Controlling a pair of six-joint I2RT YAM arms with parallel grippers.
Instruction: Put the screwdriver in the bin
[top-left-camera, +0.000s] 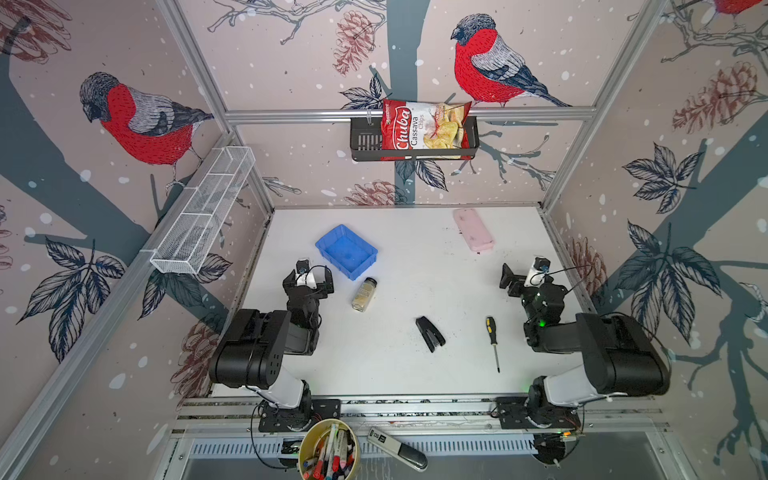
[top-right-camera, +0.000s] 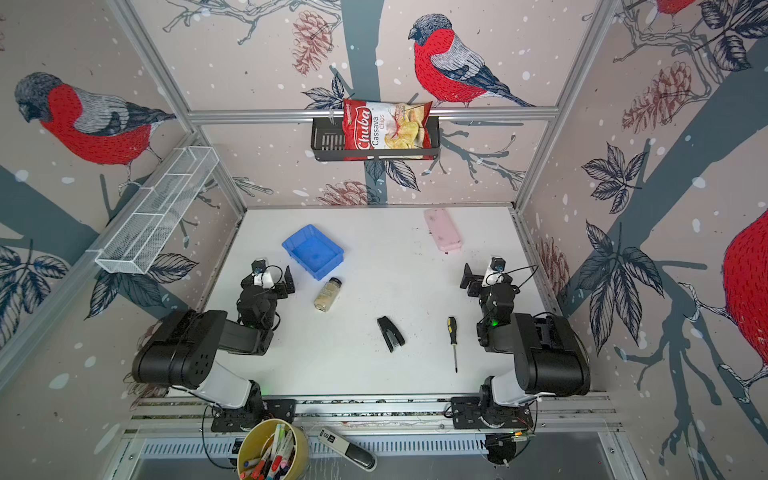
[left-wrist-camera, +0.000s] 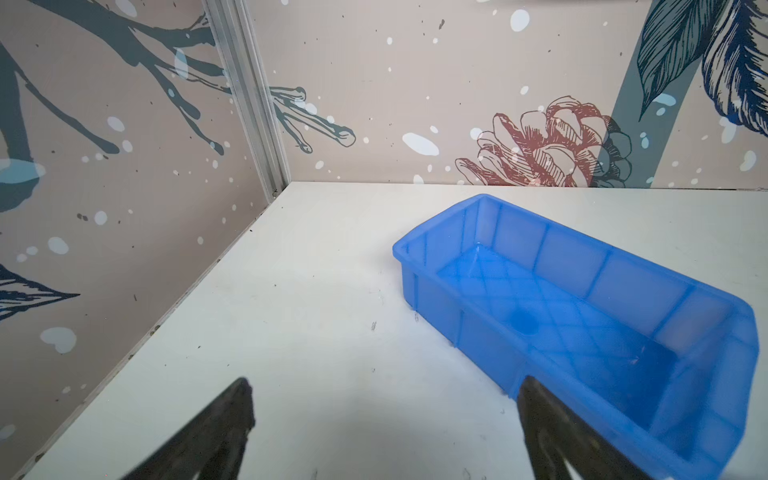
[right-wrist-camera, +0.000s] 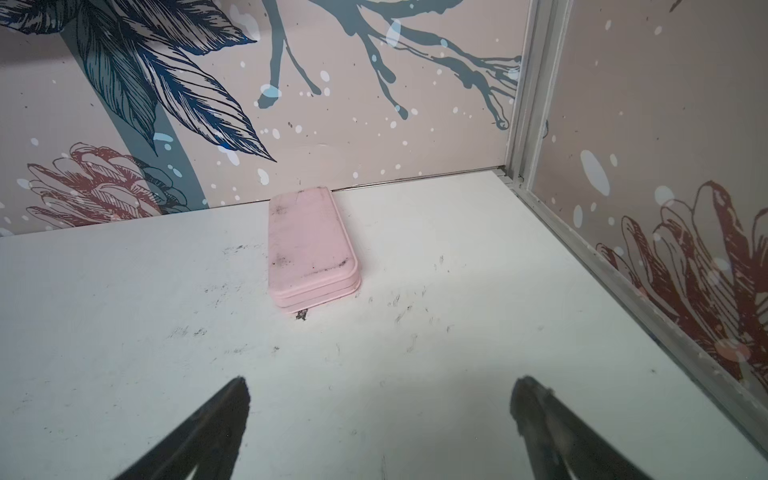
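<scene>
The screwdriver (top-left-camera: 492, 336) (top-right-camera: 453, 336), black handle with yellow marks and a thin silver shaft, lies on the white table at the front right, its tip pointing to the front edge. The bright blue bin (top-left-camera: 347, 251) (top-right-camera: 313, 251) (left-wrist-camera: 582, 311) sits empty at the back left. My left gripper (top-left-camera: 309, 276) (top-right-camera: 268, 278) (left-wrist-camera: 385, 384) is open just left of the bin, nothing between its fingers. My right gripper (top-left-camera: 524, 274) (top-right-camera: 484, 276) (right-wrist-camera: 382, 384) is open near the right wall, behind the screwdriver and apart from it.
A spice jar (top-left-camera: 365, 294) lies in front of the bin. A black stapler (top-left-camera: 430, 332) lies left of the screwdriver. A pink case (top-left-camera: 473, 228) (right-wrist-camera: 311, 249) rests at the back right. A white mesh basket (top-left-camera: 203, 212) and a black rack with a chips bag (top-left-camera: 424, 126) hang on the walls.
</scene>
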